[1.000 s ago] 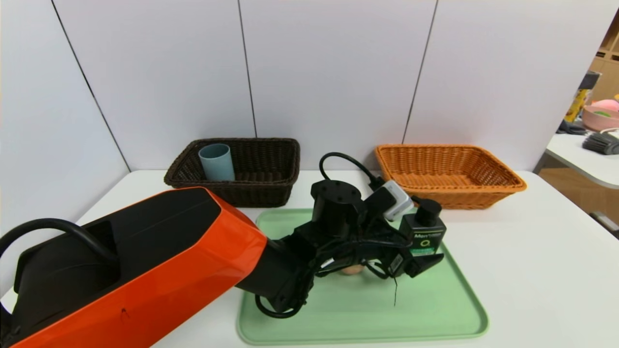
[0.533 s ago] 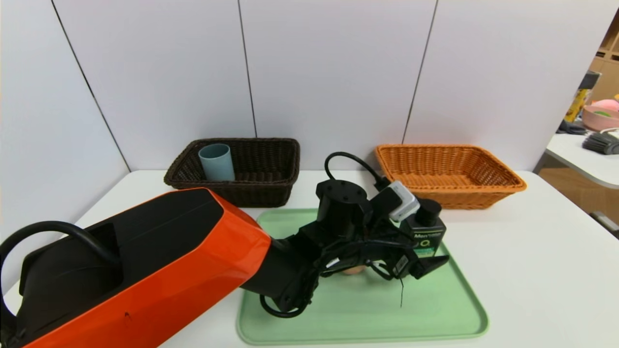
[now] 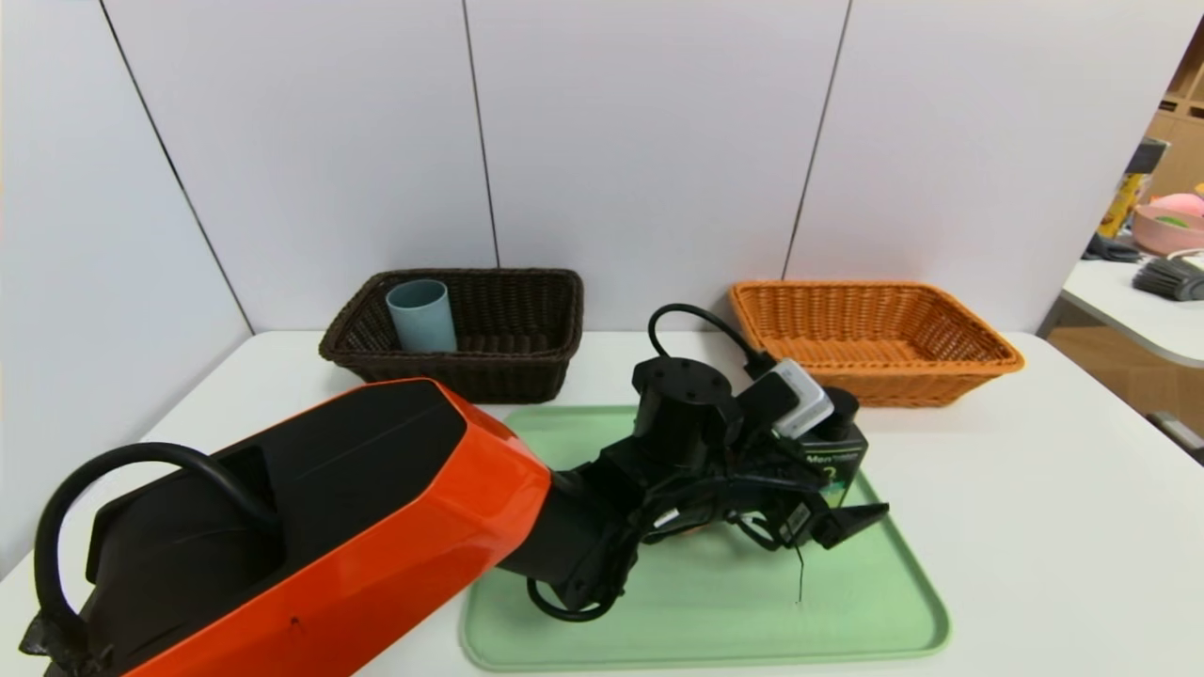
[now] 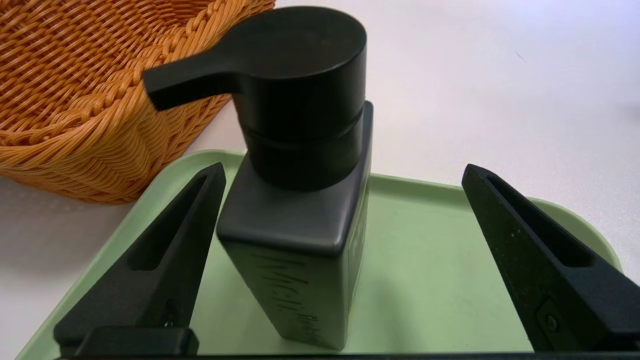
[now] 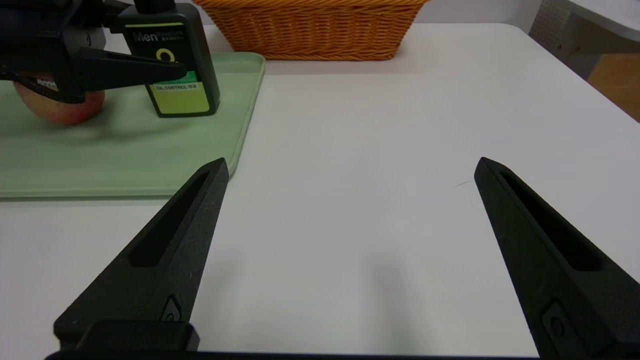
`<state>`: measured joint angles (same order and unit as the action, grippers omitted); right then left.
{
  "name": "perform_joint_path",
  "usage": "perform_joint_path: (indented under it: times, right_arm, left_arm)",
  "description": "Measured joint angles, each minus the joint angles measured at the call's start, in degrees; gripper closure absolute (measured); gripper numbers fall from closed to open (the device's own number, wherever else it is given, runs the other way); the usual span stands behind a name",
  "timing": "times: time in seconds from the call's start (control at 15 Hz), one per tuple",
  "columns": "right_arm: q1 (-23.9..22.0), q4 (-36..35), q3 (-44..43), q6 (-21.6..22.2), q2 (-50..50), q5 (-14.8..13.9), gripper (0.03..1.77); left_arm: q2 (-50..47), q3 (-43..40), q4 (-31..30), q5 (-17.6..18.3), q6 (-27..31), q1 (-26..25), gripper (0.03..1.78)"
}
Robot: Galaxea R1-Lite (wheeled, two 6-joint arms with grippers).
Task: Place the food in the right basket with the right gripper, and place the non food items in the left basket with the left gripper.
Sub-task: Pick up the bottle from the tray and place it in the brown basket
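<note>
Since the earlier frame the left hand (image 4: 345,175) has shifted toward the robot's right, covering more of the bottle (image 3: 837,456).

In the head view, the left arm (image 3: 357,527) reaches across the green tray (image 3: 734,611) on the white desk (image 3: 1053,527). The bottle stands near the tray's far right corner, partly behind the hand; "Men" is readable on its label. The peach (image 3: 694,529) is almost wholly hidden beneath the arm. The blue cup (image 3: 423,318) sits in the dark brown basket (image 3: 451,376), toward its left side. The orange wicker basket (image 3: 875,367) stands at the far right, holding nothing.

In the left wrist view, the left hand is spread wide, the upright bottle between its fingers and not gripped. Its black pump top has a spout; the lettering on the side facing this camera is too unclear to read.

In the right wrist view, the right hand (image 5: 352,165) is wide and holds nothing, over the desk. The bottle's label reads "Men" and "OIL CONTROL"; smaller print is illegible. The red-and-yellow peach rests on the tray beside it, below the left arm.
</note>
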<state>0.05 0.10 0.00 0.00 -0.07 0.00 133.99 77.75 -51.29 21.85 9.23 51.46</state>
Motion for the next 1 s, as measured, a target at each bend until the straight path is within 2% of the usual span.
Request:
perform_joint_path:
  times: [1.0]
  right_arm:
    - [-0.02, 0.00, 0.00, 0.00, 0.00, 0.00, 0.10]
  left_arm:
    - [3.30, 3.34, -0.41, 0.01, -0.02, 0.48, 0.12]
